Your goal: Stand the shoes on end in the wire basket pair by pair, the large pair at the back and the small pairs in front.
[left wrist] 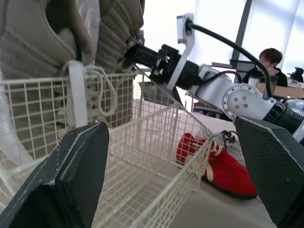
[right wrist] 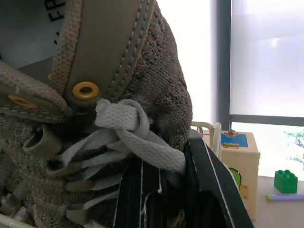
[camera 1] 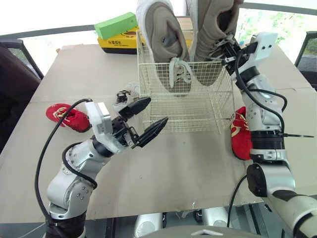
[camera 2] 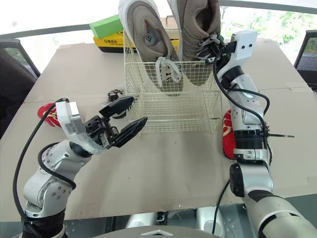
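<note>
- The basket (camera 1: 198,114) stands on the table (camera 1: 173,168). The two large shoes (camera 1: 163,34) already stand on end against its back wall, toes down and heels well above the rim.
- The right gripper (camera 1: 229,49) is at the laced throat of the right large shoe (camera 1: 208,25). It looks clenched on the lace beside the knot, though the wrist view is too close to be sure.
- The left gripper (camera 1: 157,111) hangs released and empty, just in front of the basket's left front corner.
- One red shoe (camera 1: 69,116) lies out on the left of the table. Its mate (camera 1: 241,134) lies against the basket's right side, beside the right arm.
- Another small shoe (camera 1: 126,93) sits by the basket's left corner, behind the left gripper.
- Handling, as I judge it:
  - The large shoe is light but tall and top-heavy on its toe, so it needs the wire behind it to stay up.
  - Its knit upper is soft and will squash in a pinch, while the sole is the stiff part.
  - Laces are a poor hold: they slip, and loose ends can snag in the mesh.
- The red shoes look soft and very light. Pinch each across the heel collar, one finger inside and one outside, so the toe hangs down ready for the front of the basket.
</note>
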### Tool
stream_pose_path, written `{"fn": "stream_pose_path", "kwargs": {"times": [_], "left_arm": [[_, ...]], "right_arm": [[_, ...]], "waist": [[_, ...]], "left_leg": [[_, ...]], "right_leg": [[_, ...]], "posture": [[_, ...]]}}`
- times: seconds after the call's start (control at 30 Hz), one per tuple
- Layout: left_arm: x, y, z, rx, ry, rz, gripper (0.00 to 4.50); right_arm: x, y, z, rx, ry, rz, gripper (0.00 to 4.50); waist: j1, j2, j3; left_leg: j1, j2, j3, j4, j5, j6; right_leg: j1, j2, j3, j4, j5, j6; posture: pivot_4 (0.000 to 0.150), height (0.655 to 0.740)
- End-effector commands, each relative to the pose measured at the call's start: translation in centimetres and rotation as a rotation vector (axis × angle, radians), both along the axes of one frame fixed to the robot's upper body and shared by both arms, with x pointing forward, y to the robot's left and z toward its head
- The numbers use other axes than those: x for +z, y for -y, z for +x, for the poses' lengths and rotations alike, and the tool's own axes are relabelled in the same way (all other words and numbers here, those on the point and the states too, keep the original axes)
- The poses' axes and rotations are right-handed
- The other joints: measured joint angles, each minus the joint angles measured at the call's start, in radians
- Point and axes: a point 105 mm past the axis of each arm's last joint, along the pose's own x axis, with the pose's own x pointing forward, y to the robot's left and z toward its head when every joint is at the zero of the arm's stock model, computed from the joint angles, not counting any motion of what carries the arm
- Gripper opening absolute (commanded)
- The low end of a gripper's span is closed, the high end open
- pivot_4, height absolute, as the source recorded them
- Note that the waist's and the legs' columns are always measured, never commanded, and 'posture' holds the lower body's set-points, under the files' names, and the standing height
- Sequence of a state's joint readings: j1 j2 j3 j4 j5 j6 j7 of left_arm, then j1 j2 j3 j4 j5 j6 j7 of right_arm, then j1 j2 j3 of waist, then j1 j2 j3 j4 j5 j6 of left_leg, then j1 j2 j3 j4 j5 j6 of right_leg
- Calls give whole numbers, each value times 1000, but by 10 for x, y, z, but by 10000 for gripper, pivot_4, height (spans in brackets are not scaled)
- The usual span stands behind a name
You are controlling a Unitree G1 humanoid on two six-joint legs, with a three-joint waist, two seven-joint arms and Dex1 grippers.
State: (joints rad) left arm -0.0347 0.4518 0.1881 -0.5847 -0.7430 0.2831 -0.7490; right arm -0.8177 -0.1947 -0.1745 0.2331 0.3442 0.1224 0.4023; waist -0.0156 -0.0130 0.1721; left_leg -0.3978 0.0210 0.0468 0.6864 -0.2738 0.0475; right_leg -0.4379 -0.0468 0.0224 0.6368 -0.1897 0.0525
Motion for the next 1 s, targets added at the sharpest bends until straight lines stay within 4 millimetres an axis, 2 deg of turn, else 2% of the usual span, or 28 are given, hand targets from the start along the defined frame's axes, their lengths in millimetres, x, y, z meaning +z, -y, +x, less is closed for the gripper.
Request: {"fn": "stream_pose_path", "kwargs": {"times": [0.03,0.1,0.33,0.37,0.53,0.63,0.67,0.73,0.77,0.83,0.93,1.0], "left_arm": [[7,-5,-2,17,86,-2,45000],[2,-9,0,24,87,6,45000],[-17,-25,4,69,29,2,45000],[-19,-27,5,77,23,-1,45000],[-27,-44,11,161,-23,-44,45000],[-27,-49,12,186,-25,-56,45000],[-27,-53,15,209,-32,-67,45000],[-30,-62,21,270,-59,-87,45000],[-31,-67,25,307,-73,-96,45000],[-34,-78,34,388,-112,-120,45000],[-37,-89,46,472,-185,-142,45000],[-44,-91,54,521,-243,-109,45000]], "right_arm": [[-9,0,-5,29,-44,36,3586],[-13,1,-9,45,-61,41,10649],[-20,15,-33,50,-95,-43,42403],[-21,17,-37,51,-102,-56,44561],[-19,28,-68,48,-67,-158,44561],[-21,29,-74,49,-79,-162,44561],[-22,29,-76,49,-85,-162,44561],[-24,28,-79,52,-93,-161,44561],[-24,28,-81,56,-93,-160,44561],[-24,27,-86,74,-99,-149,44561],[-23,27,-103,152,-91,-172,44561],[-22,24,-122,242,-74,-219,44561]], "waist": [[0,0,0],[-1,0,-1],[-2,-1,-1],[-2,-1,-1],[0,-1,0],[-7,0,0],[-12,1,1],[-23,6,3],[-23,8,5],[-17,11,6],[10,11,7],[14,12,7]], "left_leg": [[0,0,0,0,0,0],[0,1,0,0,0,0],[2,1,0,0,0,0],[2,1,0,0,0,0],[1,1,-1,-1,0,0],[-1,0,-5,-2,0,0],[-1,-2,-15,-2,0,0],[-1,-20,-51,-2,3,1],[0,-36,-82,-3,5,0],[1,-71,-146,-3,11,-7],[1,-70,-144,-11,16,-15],[2,-68,-143,-16,17,-18]], "right_leg": [[0,0,0,0,-1,-1],[0,0,0,0,-1,-1],[1,0,2,0,-1,-1],[1,0,2,0,-1,-1],[0,0,1,-2,-1,-1],[2,-1,-2,-4,-1,-1],[7,-3,-10,-6,-1,0],[20,-13,-31,-10,-1,0],[28,-18,-46,-10,-4,4],[29,-18,-55,-9,-10,10],[25,-17,-51,-8,-9,3],[23,-17,-49,-8,-9,0]], "posture": [[1500,7400],[1500,7400],[1500,7400],[1500,7400],[1500,7400],[1500,7400],[1500,7400],[1500,7400],[1500,7400],[1500,7400],[1500,7400],[1500,7400]]}}
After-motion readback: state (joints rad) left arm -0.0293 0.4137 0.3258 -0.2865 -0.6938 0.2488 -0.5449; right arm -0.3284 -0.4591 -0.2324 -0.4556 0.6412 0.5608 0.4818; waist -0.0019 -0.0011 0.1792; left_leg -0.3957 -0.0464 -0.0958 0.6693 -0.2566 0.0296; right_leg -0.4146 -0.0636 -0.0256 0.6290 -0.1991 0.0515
